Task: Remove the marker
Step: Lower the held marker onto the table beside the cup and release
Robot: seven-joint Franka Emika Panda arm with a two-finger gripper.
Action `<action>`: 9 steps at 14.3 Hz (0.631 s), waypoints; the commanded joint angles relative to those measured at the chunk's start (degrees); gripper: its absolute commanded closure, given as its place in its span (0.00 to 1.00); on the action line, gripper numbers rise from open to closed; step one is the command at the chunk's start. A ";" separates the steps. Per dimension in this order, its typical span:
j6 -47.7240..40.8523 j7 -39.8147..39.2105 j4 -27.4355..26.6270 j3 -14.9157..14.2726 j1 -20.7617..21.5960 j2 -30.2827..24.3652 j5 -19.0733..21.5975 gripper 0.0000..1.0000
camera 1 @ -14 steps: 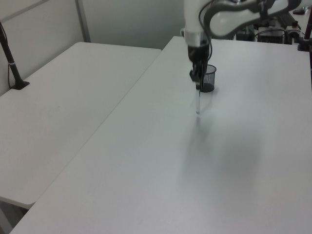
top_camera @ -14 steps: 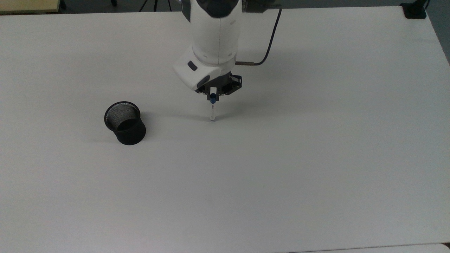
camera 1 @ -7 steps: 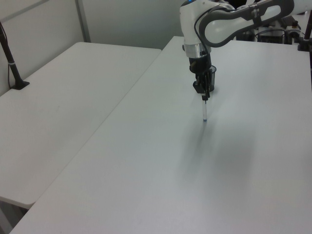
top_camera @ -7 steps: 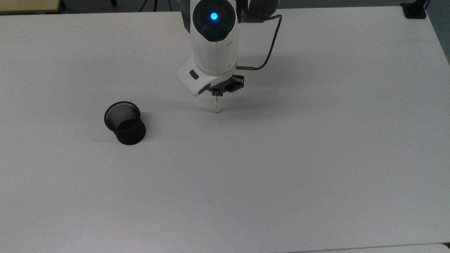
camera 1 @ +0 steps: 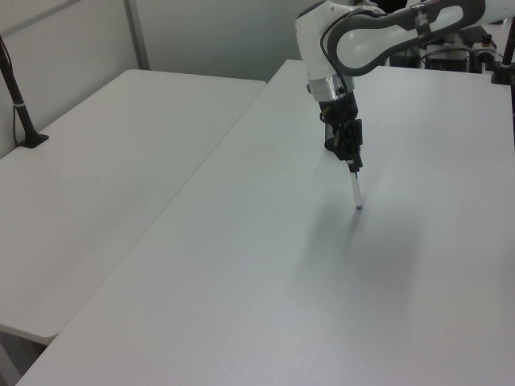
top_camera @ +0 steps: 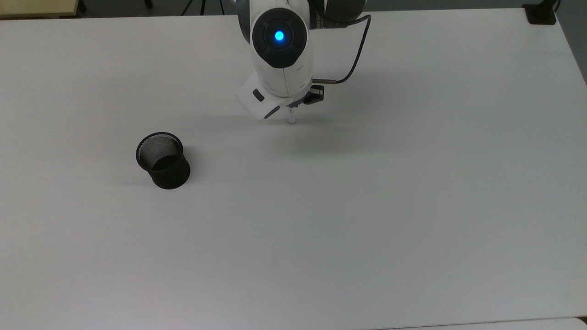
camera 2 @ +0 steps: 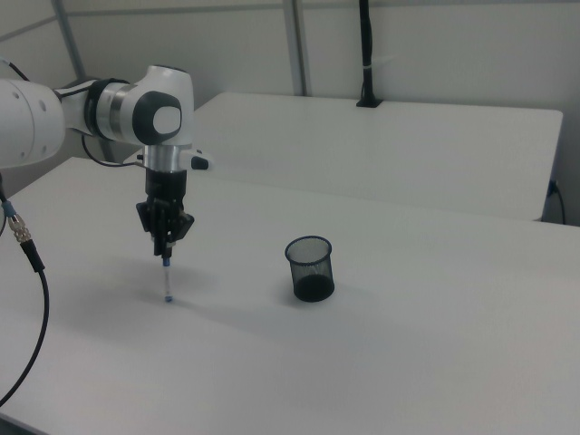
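The marker (camera 2: 167,277) hangs upright with its white barrel pointing down. Its small blue end is just above the white table (camera 2: 381,362). My gripper (camera 2: 165,250) is shut on its upper part. In the left view the gripper (camera 1: 352,163) holds the marker (camera 1: 356,190) the same way. From the top view the arm covers the gripper, and the marker's lower end (top_camera: 290,118) sticks out below the wrist. The black mesh cup (top_camera: 163,160) stands upright to the top view's left of the marker, well apart from it. It looks empty in the right view (camera 2: 311,268).
A second white table (camera 1: 105,177) adjoins along the left view's left. A black clamped pole (camera 2: 365,54) stands on the far table in the right view. A black cable (top_camera: 353,59) loops from the wrist. Another clamp (top_camera: 541,11) sits at the top view's upper right corner.
The arm has carried the marker away from the cup, toward the top view's upper right. The gripper has stayed shut on it, and the cup has not moved.
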 commanded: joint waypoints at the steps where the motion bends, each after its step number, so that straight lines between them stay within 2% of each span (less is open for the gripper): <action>1: -6.38 -2.59 1.89 0.03 -0.32 5.50 1.21 0.95; 4: -8.41 -3.56 3.47 -0.41 -0.49 7.89 1.12 0.95; 7: -9.11 -3.12 7.25 -0.68 0.38 5.45 1.03 0.94; 9: -10.87 -3.47 7.08 -0.76 0.38 5.17 0.42 0.94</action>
